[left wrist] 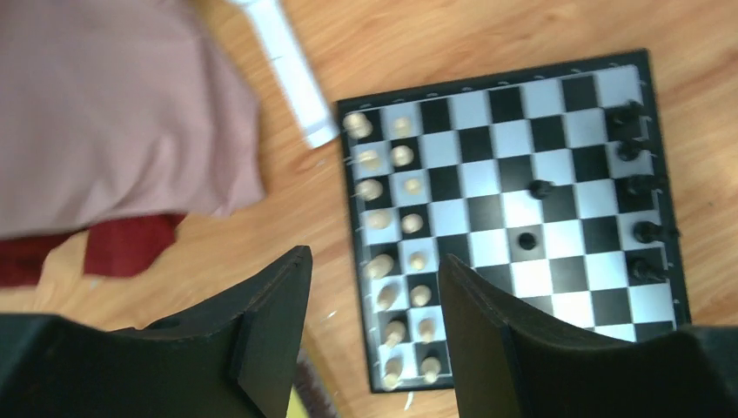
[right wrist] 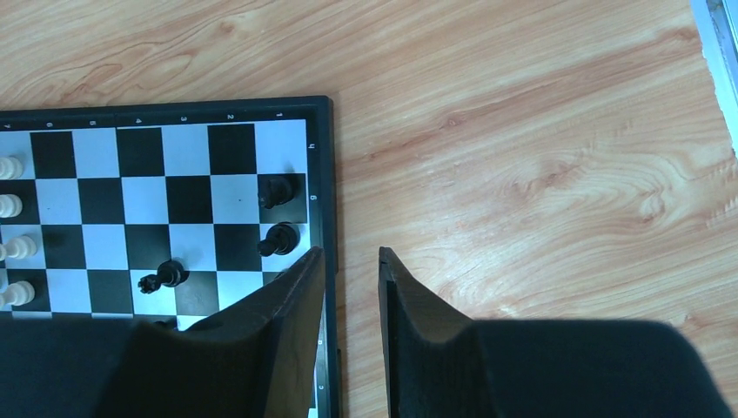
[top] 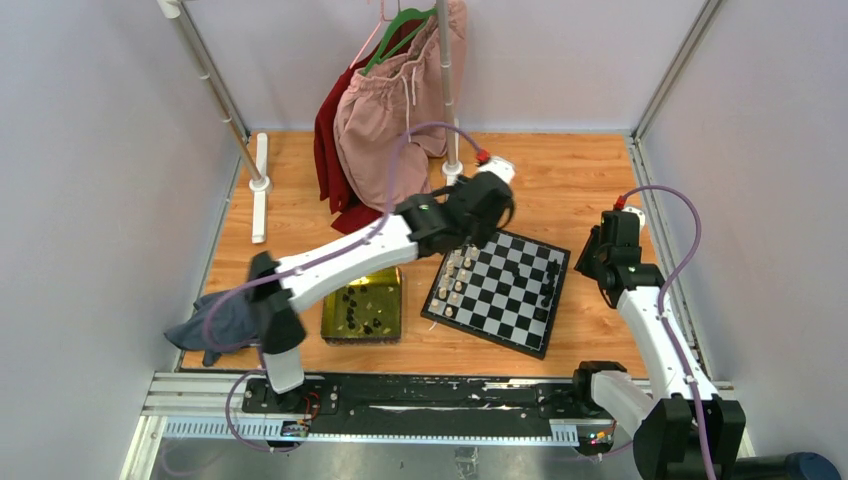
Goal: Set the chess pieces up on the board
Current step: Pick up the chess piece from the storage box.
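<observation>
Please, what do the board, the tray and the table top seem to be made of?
Board: probably plastic; smooth printed checks, thin dark rim.
Tray: metal or glossy plastic; its yellow-green surface reflects light.
Table: wood or wood-look laminate; orange grain lines, low sheen.

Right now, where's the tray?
Top view: the tray lies on the left side, just left of the board, with black pieces in it.
</observation>
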You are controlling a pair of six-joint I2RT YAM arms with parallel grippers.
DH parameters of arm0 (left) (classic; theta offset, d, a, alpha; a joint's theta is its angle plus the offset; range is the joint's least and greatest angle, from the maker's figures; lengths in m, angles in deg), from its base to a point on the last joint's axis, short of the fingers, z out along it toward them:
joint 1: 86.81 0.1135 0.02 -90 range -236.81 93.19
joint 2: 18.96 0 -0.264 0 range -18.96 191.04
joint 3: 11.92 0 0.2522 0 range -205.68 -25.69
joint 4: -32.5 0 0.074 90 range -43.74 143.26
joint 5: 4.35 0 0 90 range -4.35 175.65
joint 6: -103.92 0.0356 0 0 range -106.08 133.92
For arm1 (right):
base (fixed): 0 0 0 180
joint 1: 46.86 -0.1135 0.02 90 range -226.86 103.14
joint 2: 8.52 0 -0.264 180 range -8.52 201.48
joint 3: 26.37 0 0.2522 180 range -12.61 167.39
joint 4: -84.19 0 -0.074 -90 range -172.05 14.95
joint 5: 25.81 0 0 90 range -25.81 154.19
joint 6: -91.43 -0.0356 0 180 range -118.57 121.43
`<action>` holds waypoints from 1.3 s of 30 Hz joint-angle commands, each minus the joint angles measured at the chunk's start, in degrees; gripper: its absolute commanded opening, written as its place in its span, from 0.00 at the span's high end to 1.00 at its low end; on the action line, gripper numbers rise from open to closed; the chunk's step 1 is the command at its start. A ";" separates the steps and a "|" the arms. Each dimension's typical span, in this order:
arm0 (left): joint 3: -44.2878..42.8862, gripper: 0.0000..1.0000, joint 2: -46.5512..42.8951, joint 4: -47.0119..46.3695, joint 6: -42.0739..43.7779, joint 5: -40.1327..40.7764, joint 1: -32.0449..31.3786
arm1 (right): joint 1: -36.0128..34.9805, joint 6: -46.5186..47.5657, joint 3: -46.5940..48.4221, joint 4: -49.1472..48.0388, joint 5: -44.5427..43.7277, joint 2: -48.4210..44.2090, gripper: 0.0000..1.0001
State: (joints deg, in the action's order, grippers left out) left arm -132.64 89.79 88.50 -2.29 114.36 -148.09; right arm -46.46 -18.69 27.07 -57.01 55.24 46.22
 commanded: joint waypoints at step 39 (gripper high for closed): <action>59.36 0.57 -29.39 -10.42 -26.90 -8.63 25.65 | -3.96 -0.09 1.72 0.12 1.08 0.49 0.67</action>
State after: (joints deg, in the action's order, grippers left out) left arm -74.72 59.32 79.32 -28.30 106.25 -122.93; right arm -49.50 -18.71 27.29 -57.01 57.12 46.27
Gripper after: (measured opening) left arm 0.434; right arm 0.331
